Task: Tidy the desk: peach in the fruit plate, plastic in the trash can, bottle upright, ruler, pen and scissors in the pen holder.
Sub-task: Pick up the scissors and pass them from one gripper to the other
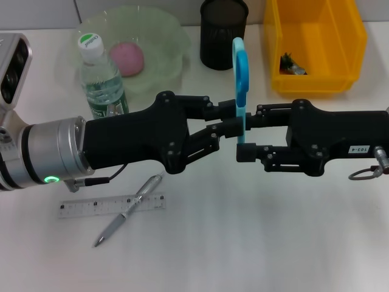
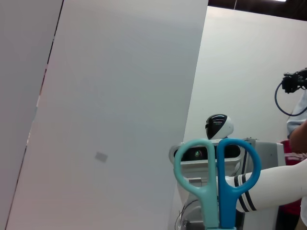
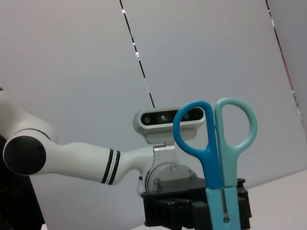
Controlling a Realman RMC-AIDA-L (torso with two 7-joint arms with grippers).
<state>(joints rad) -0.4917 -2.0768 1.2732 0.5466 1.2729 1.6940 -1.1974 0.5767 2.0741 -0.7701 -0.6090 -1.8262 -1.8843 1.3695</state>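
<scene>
The blue scissors stand upright above mid-desk, handles up, also seen in the left wrist view and the right wrist view. My left gripper is shut on their blades from the left. Opposite it, my right gripper is open, its fingers on either side of the blade end. The pink peach lies in the green glass fruit plate. The bottle stands upright by the plate. The clear ruler and the silver pen lie at the front left. The black pen holder stands at the back.
A yellow bin sits at the back right with a small crumpled item inside. The pen lies across the ruler's right end. Both arms stretch across the middle of the desk.
</scene>
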